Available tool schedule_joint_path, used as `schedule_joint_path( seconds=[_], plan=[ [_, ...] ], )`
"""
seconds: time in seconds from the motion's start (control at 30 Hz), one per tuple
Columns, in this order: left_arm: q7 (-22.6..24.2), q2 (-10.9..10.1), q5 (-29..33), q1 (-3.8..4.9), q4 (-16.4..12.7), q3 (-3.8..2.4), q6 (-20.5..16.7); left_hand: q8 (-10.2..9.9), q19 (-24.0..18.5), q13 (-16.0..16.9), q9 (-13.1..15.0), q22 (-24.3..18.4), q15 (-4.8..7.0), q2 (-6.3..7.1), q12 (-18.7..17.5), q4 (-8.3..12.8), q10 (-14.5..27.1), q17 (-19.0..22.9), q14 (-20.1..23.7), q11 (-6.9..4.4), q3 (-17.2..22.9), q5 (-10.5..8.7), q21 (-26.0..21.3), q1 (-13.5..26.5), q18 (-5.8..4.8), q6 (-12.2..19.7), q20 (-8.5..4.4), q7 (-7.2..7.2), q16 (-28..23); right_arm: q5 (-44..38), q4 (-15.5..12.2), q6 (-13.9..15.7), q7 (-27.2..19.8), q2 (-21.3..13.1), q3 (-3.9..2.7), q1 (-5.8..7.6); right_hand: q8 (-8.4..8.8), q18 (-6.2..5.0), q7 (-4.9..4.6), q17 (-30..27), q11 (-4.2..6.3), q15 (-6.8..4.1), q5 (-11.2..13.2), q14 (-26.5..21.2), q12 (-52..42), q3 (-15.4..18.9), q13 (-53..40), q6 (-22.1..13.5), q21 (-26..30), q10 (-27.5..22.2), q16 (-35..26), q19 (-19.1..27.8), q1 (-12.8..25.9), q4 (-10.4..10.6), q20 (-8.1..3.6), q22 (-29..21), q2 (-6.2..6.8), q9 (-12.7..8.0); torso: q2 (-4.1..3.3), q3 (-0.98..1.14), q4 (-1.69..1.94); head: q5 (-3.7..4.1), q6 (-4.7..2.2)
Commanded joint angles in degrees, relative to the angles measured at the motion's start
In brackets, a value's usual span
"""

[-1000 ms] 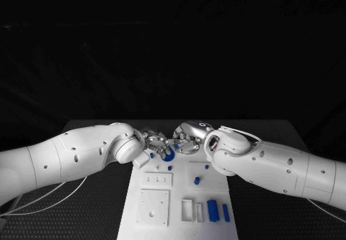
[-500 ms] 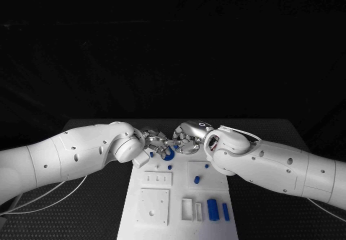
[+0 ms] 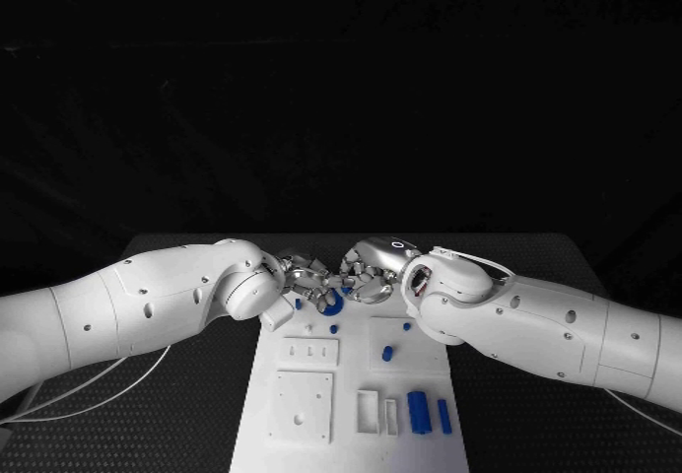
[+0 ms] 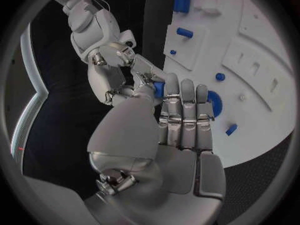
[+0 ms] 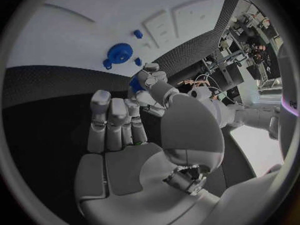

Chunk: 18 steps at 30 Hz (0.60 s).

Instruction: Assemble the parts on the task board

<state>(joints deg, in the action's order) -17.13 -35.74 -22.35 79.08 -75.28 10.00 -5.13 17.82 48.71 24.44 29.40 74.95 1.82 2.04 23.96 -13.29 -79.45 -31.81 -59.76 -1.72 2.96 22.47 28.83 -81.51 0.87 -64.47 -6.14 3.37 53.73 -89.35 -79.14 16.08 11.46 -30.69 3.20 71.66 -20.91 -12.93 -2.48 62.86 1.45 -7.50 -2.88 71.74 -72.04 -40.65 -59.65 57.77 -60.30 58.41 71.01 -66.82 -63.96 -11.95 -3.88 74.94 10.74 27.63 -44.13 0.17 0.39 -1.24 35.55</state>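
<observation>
Both hands meet fingertip to fingertip over the far end of the task board (image 3: 356, 394). Left hand (image 3: 303, 276) and right hand (image 3: 366, 275) each have thumb and a finger on one small blue part (image 4: 159, 89), seen in the right wrist view at (image 5: 135, 85); it's pinched between the two hands, other fingers curled and together. Can't tell which hand carries the load, and the part's shape is mostly hidden by the fingertips. Just beneath the hands, a round blue disc (image 3: 331, 307) sits on the board, half covered in the head view, clearer at (image 5: 119, 52) with two small blue pieces beside it. Further toward the robot: a small blue peg (image 3: 334, 329), another blue peg (image 3: 407, 326), a short blue cylinder (image 3: 386, 352) on a raised white block. Near end: a larger blue block (image 3: 418, 412) and a thin blue bar (image 3: 443, 418), side by side, next to white slotted fixtures. The board's near edge is cut off. No readable labels or writing on board or parts. Black table (image 3: 170, 394) under it all.
</observation>
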Motion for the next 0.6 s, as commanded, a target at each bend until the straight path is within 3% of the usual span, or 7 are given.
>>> schedule_joint_path(
  seconds=[0.03, 0.2, 0.43, 0.6],
  plan=[
    [0.63, 0.13, -0.06, 0.08, -0.16, 0.0, 1.16, 0.42, -0.38, 0.1, 1.1, 0.91, 0.03, -2.26, -0.22, 1.09, 0.22, 0.08, 0.46, 0.01, 0.73, 0.33, -0.15, -2.61, -0.87, 0.16, -1.22, 0.18, 0.29, -0.32, -0.22, -0.22, -0.75, 0.08, -0.07, 0.06, -0.38, -2.07, -2.27, -0.06, 0.08, -0.11, -0.03, 0.26, -0.03, -0.27, 0.08, 2.52, 0.27, 0.37, -0.02, -0.4, 0.23, 0.02, 0.07, 0.13, 0.19, 0.07, 0.02, 0.01, 0.02, 0.01, 0.0],
    [0.63, 0.18, -0.17, 0.08, -0.01, 0.0, 1.33, 0.6, -0.45, 0.23, 1.47, 0.95, 0.05, -2.58, -0.1, 1.62, -0.03, 0.12, 0.32, -0.07, 0.72, 0.58, -0.13, -3.11, -0.87, -0.06, -1.21, 0.07, 0.47, 0.09, -0.19, -0.18, -0.78, 0.06, -0.05, 0.06, -0.31, -2.07, -2.3, -0.08, 0.05, -0.08, -0.03, 0.25, -0.02, -0.3, 0.11, 2.44, 0.3, 0.32, -0.06, -0.41, 0.27, 0.1, 0.1, 0.13, 0.37, 0.07, 0.01, 0.04, 0.03, 0.04, 0.08],
    [0.8, 0.14, -0.18, 0.07, 0.12, 0.01, 1.12, 1.11, -0.4, 0.75, 2.6, 1.05, 0.26, -2.76, 0.42, 2.48, -0.77, 0.1, -0.27, -0.38, 0.36, 2.61, 0.08, -3.07, -0.87, -0.64, -1.23, -0.26, 1.12, 1.36, 0.2, -0.28, -1.29, 0.0, -0.03, 0.06, 0.28, -2.07, -2.59, -0.16, -0.22, 0.16, -0.04, 0.05, 0.18, -0.15, 0.26, 1.62, 0.5, -0.15, -0.26, -0.28, 0.63, 0.39, 0.2, 0.12, 1.23, -0.06, 0.02, 0.07, -0.01, 0.01, 0.1],
    [0.95, 0.08, -0.18, 0.07, 0.19, 0.01, 0.45, 1.57, -0.49, 1.36, 3.75, 1.18, 0.53, -2.91, 1.05, 3.19, -1.26, -0.01, -0.74, -0.68, 0.07, 3.97, 0.39, -2.55, -0.87, -1.05, -1.3, -0.55, 1.76, 2.8, 0.68, 0.04, -1.89, 0.0, 0.07, 0.06, 3.03, -2.07, -4.31, -0.43, -1.85, 1.71, -0.26, -1.02, 0.62, 1.63, 0.5, -3.04, 1.18, -1.74, -1.0, 0.86, 1.86, 0.48, 0.52, 0.21, 2.81, -1.14, 0.01, 0.07, 0.0, -0.02, 0.13]
  ],
)
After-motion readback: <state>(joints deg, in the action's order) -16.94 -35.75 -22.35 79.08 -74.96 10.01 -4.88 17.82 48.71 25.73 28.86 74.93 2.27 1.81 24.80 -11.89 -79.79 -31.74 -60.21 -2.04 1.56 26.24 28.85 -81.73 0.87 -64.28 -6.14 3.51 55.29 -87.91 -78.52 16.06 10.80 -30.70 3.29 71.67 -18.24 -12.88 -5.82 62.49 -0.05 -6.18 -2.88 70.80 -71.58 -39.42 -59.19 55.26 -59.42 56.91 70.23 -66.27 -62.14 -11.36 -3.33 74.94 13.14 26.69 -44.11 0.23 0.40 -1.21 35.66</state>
